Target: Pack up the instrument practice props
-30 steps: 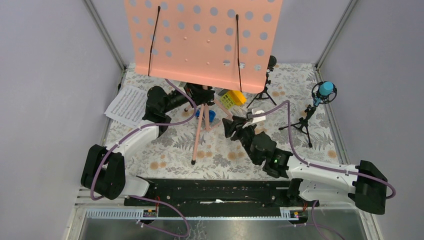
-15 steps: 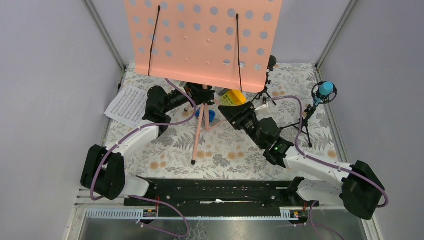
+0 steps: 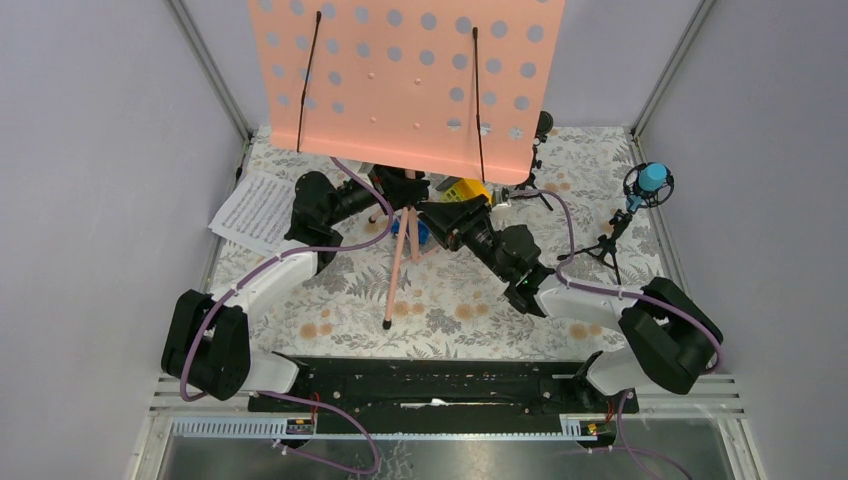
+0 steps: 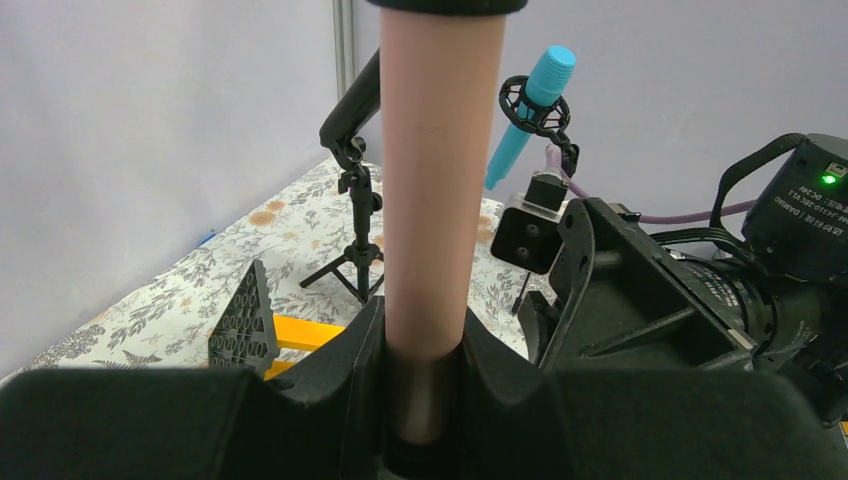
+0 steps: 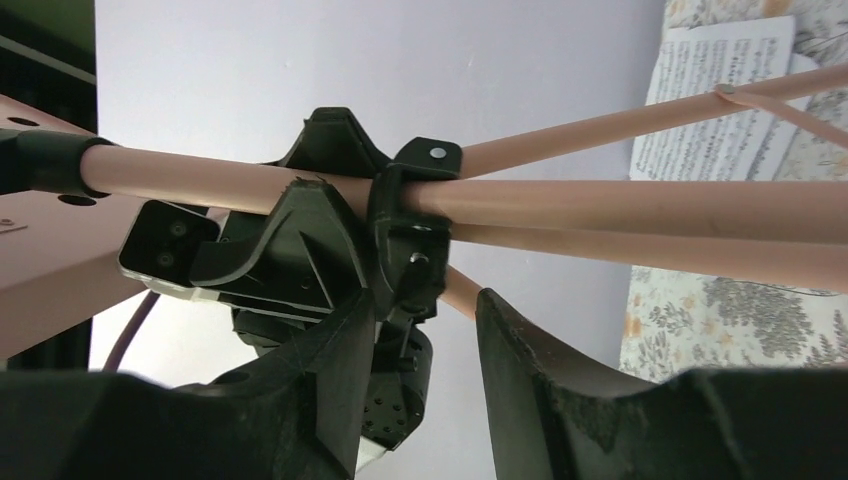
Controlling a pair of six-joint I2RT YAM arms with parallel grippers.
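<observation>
From above, the music stand (image 3: 405, 85) stands toward the far edge of the table (image 3: 440, 300), its pink desk hiding much of what is behind it. My worry is the stand tipping. It is top-heavy and pinched low down, so a sideways shove from the right arm could swing the desk into the black mic (image 3: 541, 125) at the far edge, or drag a leg across the blue toy car (image 3: 424, 232) and the yellow block (image 3: 468, 190) at its foot. The blue mic (image 3: 650, 180) near the right edge is well apart, though the right arm's cable loops near its tripod. The sheet music (image 3: 252, 212) lies at the left edge. Both claws meet under the desk, the left gripper (image 3: 405, 190) and the right gripper (image 3: 440, 215) just beside each other, so I judge a knock between them is possible.

In the left wrist view, my left claw is clamped on the pole (image 4: 440, 180), a finger on each side and no gap showing. The right arm's wrist looms just beside it.

In the right wrist view, the right claw's jaws stand apart, about half open, holding nothing. They reach up under the black collar (image 5: 405, 230) where the legs meet the pole. I cannot tell whether a finger touches it. Closing off-centre could catch a leg and twist the stand in the left claw's grip.
</observation>
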